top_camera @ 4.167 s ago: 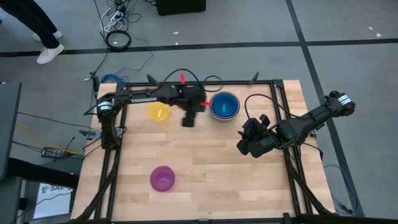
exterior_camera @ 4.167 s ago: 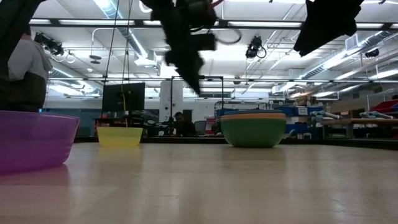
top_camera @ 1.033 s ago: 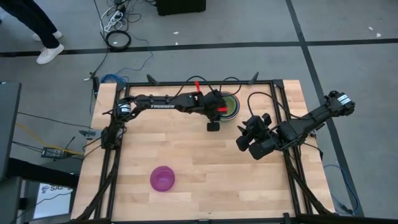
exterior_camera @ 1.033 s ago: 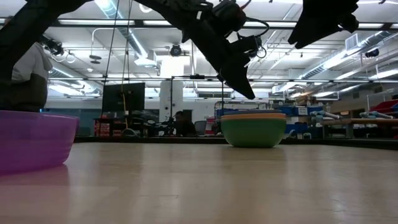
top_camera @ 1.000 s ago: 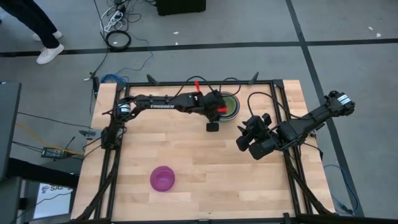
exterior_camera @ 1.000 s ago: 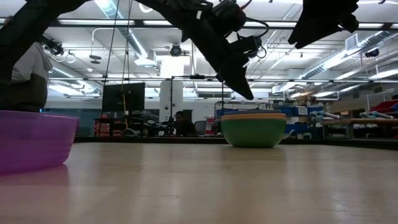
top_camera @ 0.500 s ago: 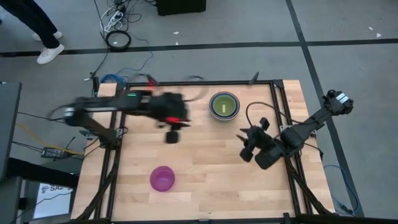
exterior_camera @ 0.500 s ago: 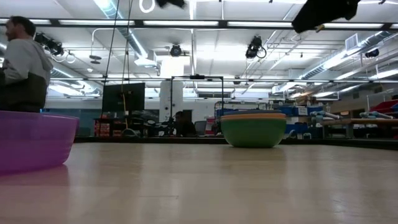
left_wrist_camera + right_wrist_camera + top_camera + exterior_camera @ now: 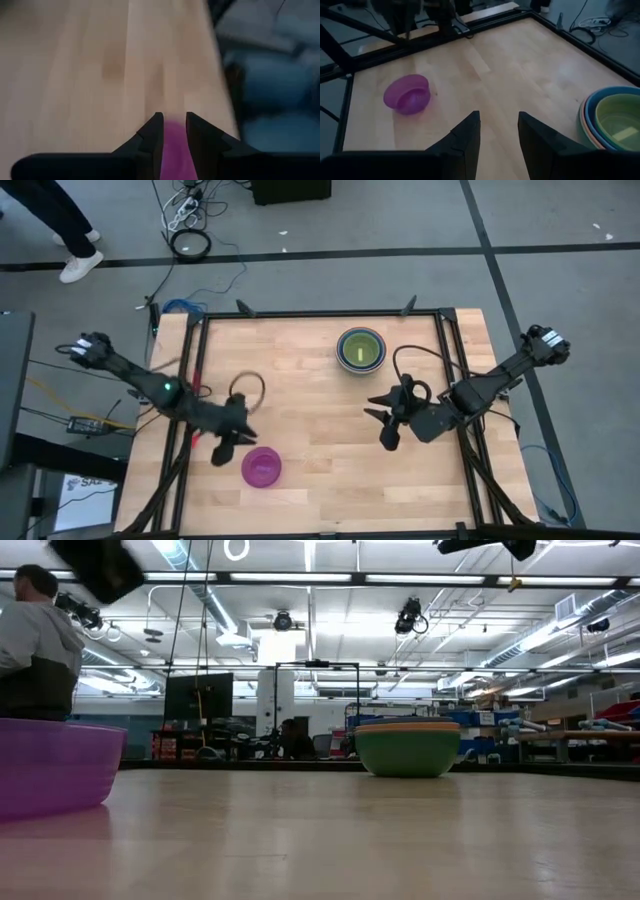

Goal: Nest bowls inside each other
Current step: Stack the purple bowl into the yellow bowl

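A stack of nested bowls (image 9: 360,350) stands at the far middle-right of the table, green outermost (image 9: 407,752), with a yellow bowl (image 9: 615,125) innermost. A lone purple bowl (image 9: 261,467) sits upright on its base near the front left. My left gripper (image 9: 220,454) hovers just left of the purple bowl. It is open, and purple shows through the gap (image 9: 173,147) in the left wrist view. My right gripper (image 9: 379,428) hangs open over the right half of the table, pointing toward the purple bowl (image 9: 409,94), with nothing between its fingers.
Black frame rails (image 9: 320,313) run along the table's edges. Bare wood lies between the purple bowl and the stack. A person (image 9: 35,640) stands beyond the table's left side, and cables lie on the floor behind.
My left arm has swung fast away from the bowl stack, across the table to the near left, and now hangs beside the purple bowl. My right gripper has shifted a little toward the table's left and turned. The yellow bowl has gone from the back left into the stack; the other bowls have stayed where they were.
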### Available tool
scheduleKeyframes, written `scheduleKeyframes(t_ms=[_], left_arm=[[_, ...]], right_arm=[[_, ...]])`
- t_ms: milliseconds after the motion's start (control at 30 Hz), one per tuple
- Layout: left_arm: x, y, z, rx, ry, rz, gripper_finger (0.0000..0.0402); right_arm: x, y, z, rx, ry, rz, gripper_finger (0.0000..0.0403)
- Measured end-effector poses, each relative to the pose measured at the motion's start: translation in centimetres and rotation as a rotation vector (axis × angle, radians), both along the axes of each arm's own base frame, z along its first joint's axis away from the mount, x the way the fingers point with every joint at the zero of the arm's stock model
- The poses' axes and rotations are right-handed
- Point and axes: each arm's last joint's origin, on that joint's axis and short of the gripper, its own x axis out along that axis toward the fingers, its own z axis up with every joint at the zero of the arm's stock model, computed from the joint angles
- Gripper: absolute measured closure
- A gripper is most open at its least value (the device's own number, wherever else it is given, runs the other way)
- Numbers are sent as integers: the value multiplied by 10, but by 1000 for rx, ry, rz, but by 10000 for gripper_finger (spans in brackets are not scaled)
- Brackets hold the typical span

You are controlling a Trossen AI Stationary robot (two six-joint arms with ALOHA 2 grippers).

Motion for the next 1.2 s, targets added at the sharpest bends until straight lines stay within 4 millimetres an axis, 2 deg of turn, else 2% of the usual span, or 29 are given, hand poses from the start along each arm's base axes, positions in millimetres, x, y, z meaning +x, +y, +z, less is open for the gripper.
scheduleKeyframes(t_ms=[100, 200, 367, 600, 800, 1033, 1200], left_arm=[[-10, -4, -28, 72, 188, 33, 312], [-17, -4, -41, 108, 312, 67, 312], [-11, -14, -53, 62, 393, 83, 312], [2, -28, -83, 53, 603, 75, 311], [10, -33, -87, 29, 575, 83, 291], [9, -31, -88, 2, 593, 153, 264], [13, -33, -95, 18, 617, 208, 259]], right_arm=[[2, -4, 0, 5, 6, -7, 282], [4, -8, 0, 6, 11, -14, 282], [7, -14, -1, 22, 28, -2, 282], [9, -17, -1, 46, 45, 19, 281], [9, -17, -1, 45, 45, 20, 283], [10, -17, -2, 44, 47, 21, 283], [10, -17, -2, 44, 48, 21, 283]])
